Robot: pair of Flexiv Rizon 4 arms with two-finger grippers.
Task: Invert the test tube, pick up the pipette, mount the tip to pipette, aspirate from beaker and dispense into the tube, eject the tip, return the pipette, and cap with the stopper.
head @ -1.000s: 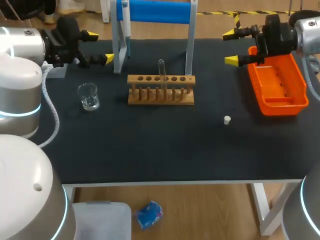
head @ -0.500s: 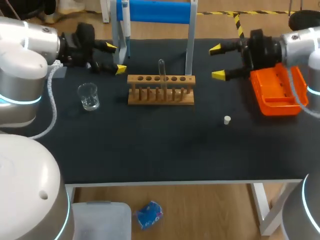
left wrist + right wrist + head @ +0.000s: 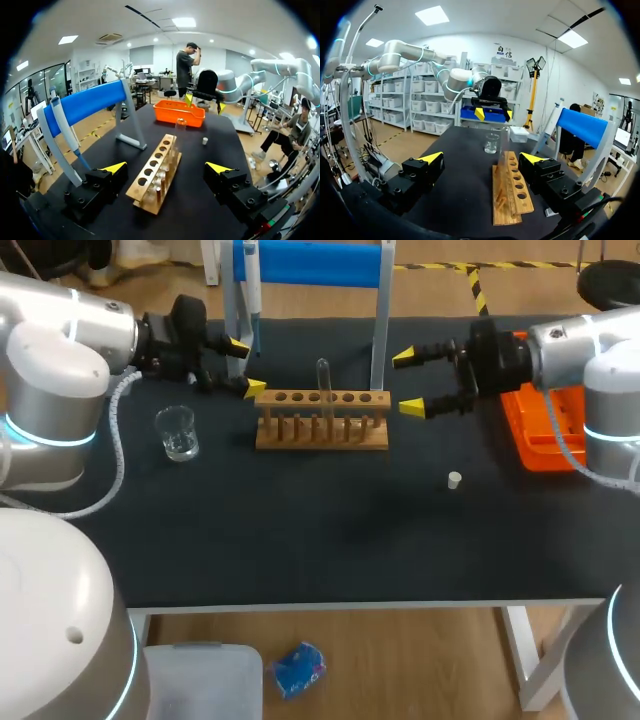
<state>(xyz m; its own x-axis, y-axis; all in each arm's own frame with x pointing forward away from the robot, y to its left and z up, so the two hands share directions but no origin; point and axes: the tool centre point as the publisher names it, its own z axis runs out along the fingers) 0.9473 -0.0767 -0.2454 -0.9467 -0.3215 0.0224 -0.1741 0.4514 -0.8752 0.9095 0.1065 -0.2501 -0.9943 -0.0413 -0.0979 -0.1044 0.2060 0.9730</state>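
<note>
Both pincers stood wide and held nothing. My left gripper [image 3: 246, 365] hung just beside the left end of the wooden rack [image 3: 322, 420], and my right gripper [image 3: 408, 382] was near its right end, so the rack lay between them. The blue stand [image 3: 310, 262] rose behind the rack. Its left post was close behind my left fingers, and its right post was beside my right ones. The pipette [image 3: 250, 280] hung at the stand's left end, tip down. The white stopper [image 3: 454, 479] lay alone on the black table [image 3: 320, 540], in front of the rack's right end and well apart from it.

The test tube [image 3: 323, 380] stood upright in one of the rack's middle holes, its long axis vertical. I could not tell which end was up.

The beaker [image 3: 177, 433] sat left of the rack and seemed to hold a little clear liquid. The orange tray [image 3: 545, 430] sat at the right, under my right arm. I could not make out what was in it.
</note>
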